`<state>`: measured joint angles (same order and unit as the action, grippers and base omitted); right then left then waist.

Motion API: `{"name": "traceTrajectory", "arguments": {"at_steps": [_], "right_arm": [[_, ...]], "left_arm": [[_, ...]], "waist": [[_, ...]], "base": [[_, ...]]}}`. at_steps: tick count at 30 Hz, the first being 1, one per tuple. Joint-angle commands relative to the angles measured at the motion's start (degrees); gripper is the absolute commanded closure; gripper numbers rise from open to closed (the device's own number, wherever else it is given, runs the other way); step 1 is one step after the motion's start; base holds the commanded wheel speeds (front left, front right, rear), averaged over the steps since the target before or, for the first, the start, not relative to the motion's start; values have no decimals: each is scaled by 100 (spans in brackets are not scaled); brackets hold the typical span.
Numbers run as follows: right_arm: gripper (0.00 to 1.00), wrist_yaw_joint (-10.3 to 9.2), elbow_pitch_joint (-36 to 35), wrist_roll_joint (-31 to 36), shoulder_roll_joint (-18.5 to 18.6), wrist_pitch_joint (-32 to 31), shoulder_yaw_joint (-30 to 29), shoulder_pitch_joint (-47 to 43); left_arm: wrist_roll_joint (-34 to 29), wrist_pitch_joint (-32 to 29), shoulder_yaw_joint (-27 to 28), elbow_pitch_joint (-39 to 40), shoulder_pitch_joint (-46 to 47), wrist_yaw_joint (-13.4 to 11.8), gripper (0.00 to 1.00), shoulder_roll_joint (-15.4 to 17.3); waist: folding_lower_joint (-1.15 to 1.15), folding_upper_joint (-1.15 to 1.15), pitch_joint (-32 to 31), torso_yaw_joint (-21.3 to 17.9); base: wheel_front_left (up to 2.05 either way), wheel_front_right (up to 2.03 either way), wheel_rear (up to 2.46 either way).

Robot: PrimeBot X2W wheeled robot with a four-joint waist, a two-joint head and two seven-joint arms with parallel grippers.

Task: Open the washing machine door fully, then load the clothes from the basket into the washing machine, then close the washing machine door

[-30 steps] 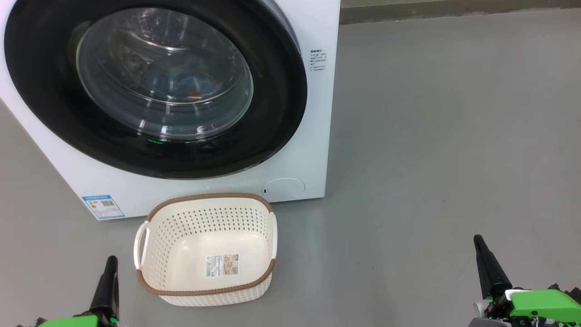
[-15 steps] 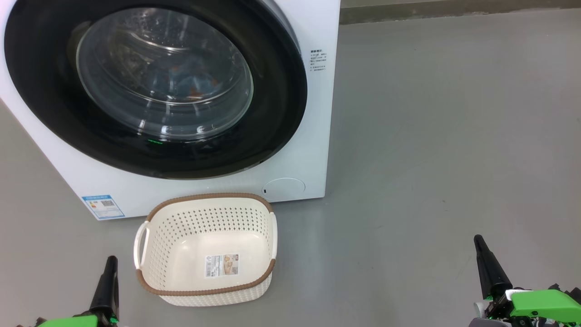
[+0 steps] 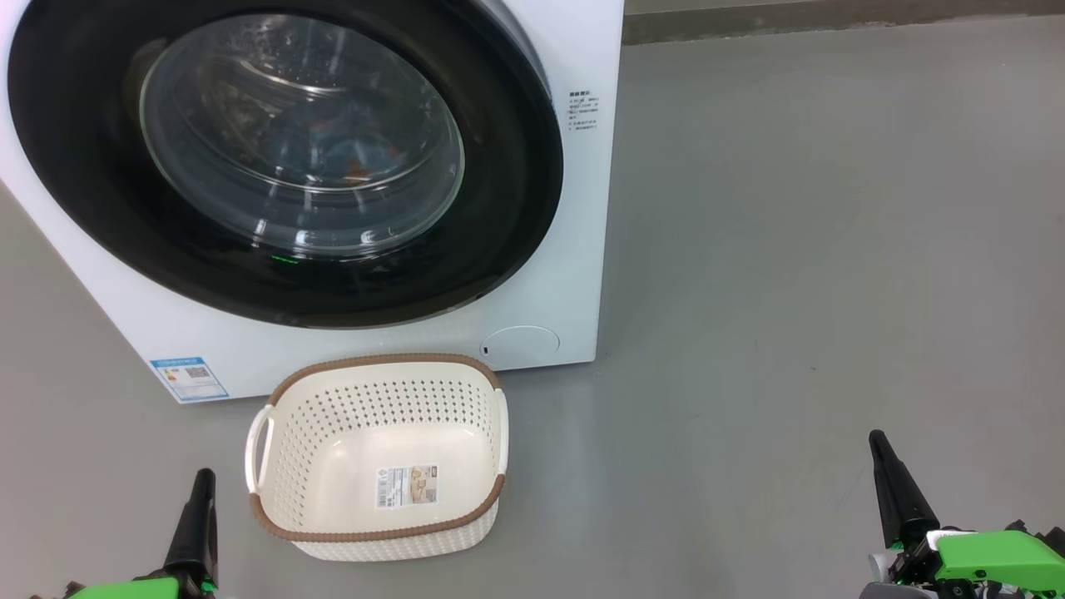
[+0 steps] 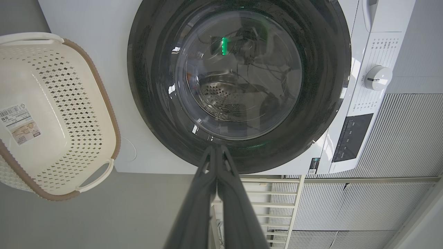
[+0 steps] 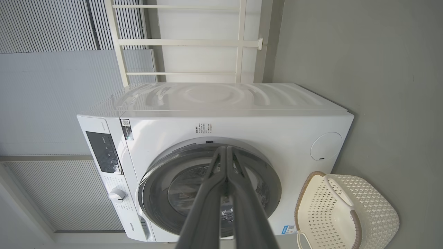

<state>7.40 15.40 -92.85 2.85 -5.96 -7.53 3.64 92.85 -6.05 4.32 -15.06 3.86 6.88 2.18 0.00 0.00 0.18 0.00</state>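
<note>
The white washing machine (image 3: 574, 249) stands at the upper left with its round black-ringed door (image 3: 499, 200) shut flat against the front. Through the glass bowl I make out light blue clothes (image 3: 333, 150) with orange patches lying in the drum. The cream basket (image 3: 378, 453) with a brown rim sits on the floor just before the machine, holding nothing but the paper label on its base. My left gripper (image 3: 202, 478) is shut at the lower left, beside the basket's left handle. My right gripper (image 3: 875, 439) is shut at the lower right, far from both. The wrist views show the door (image 4: 238, 83) and the machine (image 5: 214, 138) ahead.
Grey floor (image 3: 790, 249) stretches wide to the right of the machine. A wall base runs along the top edge of the head view. The machine's control panel and white dial (image 4: 377, 77) show in the left wrist view, with pale slatted wall panels behind.
</note>
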Motion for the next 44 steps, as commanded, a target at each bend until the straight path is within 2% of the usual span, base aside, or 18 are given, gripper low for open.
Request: {"name": "traceTrajectory", "arguments": {"at_steps": [1, 44], "right_arm": [[100, 9, -138, 52, 21, -37, 121, 252], [100, 9, -138, 63, 12, -47, 108, 254]], "left_arm": [[-54, -29, 202, 102, 231, 60, 100, 87], [-64, -39, 214, 102, 232, 60, 100, 78]], "waist": [[0, 0, 0, 0], [0, 0, 0, 0]], "base": [[0, 0, 0], [0, 0, 0]]}}
